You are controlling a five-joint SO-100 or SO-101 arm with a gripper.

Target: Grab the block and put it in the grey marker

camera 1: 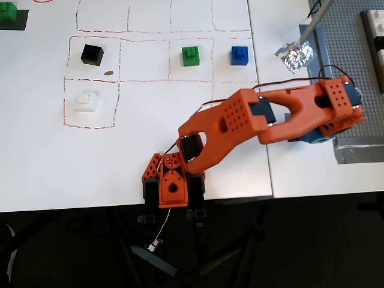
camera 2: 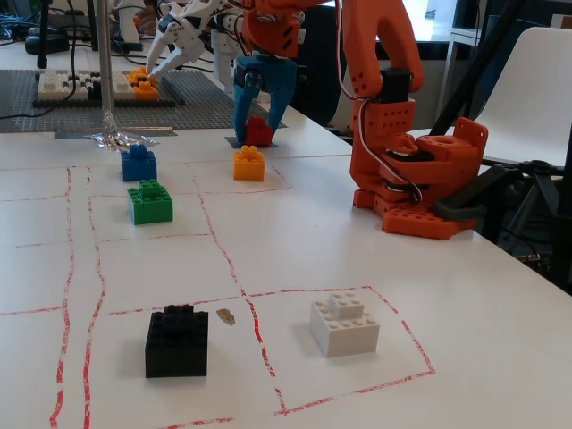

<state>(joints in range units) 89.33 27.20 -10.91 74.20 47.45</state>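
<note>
White tabletop (camera 2: 500,295) carries, at its twelve o'clock in the fixed view, your gripper (camera 2: 260,121) with jaws straddling the block (camera 2: 258,133) on the grey marker (camera 2: 234,141); lifting carelessly could drag it off.

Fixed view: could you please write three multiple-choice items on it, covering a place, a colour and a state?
1. Where is the red block? A) between the pincer's fingers B) beside the black brick C) atop the green brick
2. Colour of the brick nearest it? A) green B) orange C) black
3. How does the white brick stand? A) on its side B) stacked C) studs up, alone
1 A: blue fingers flank it. 2 B: the orange brick lies just before it. 3 C: studs show on top.
</note>
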